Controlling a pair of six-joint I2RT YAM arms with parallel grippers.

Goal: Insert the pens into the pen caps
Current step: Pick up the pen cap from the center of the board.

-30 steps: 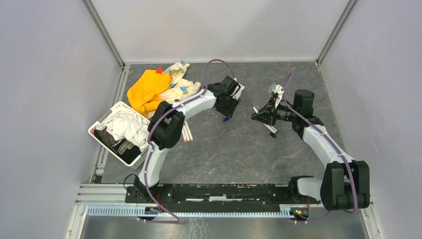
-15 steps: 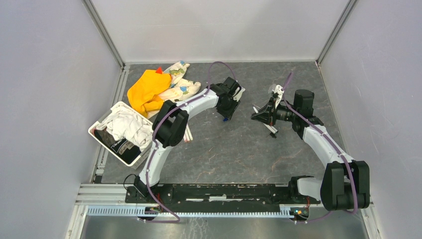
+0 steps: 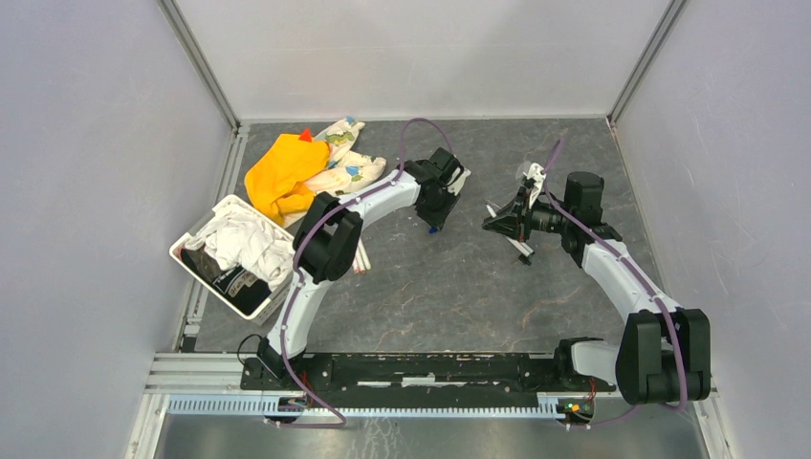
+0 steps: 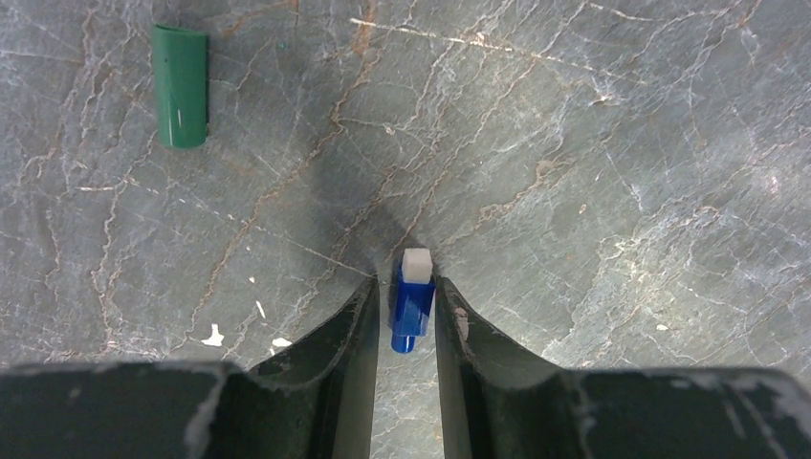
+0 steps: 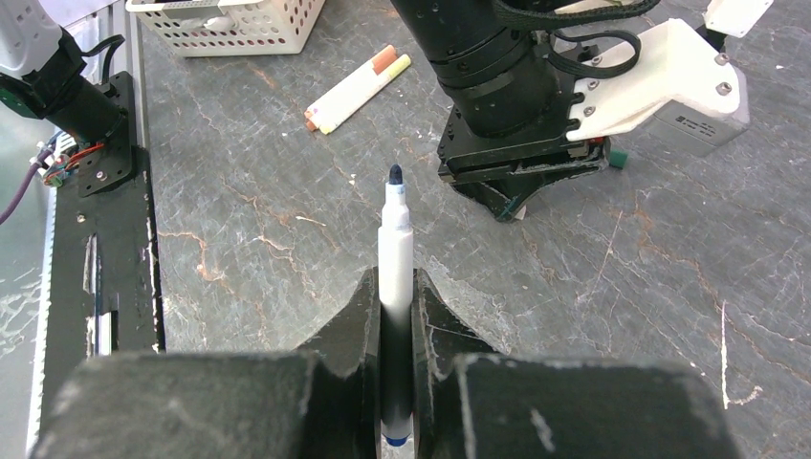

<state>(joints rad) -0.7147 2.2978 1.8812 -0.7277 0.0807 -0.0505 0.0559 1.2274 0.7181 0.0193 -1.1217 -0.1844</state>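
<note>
In the left wrist view a small blue pen cap (image 4: pixel 411 304) with a white end lies on the table between the fingertips of my left gripper (image 4: pixel 406 283). The right finger (image 4: pixel 449 316) touches it and a thin gap shows on the left side, so the jaws are still slightly open. A dark green pen cap (image 4: pixel 180 86) lies apart at the upper left. My right gripper (image 5: pixel 395 283) is shut on a white-barrelled pen (image 5: pixel 395 239), whose dark tip points toward the left gripper (image 3: pixel 435 203). The right gripper (image 3: pixel 499 222) hovers to its right.
Two more white pens (image 3: pixel 361 256) lie side by side near the left arm's elbow, also visible as pens (image 5: pixel 354 88) in the right wrist view. A white basket (image 3: pixel 187 251) of clothes stands at the left. Orange and patterned cloths (image 3: pixel 287 170) lie behind it.
The left gripper's jaws have narrowed around the blue cap and the left arm has shifted slightly. The right arm and its pen have not moved.
</note>
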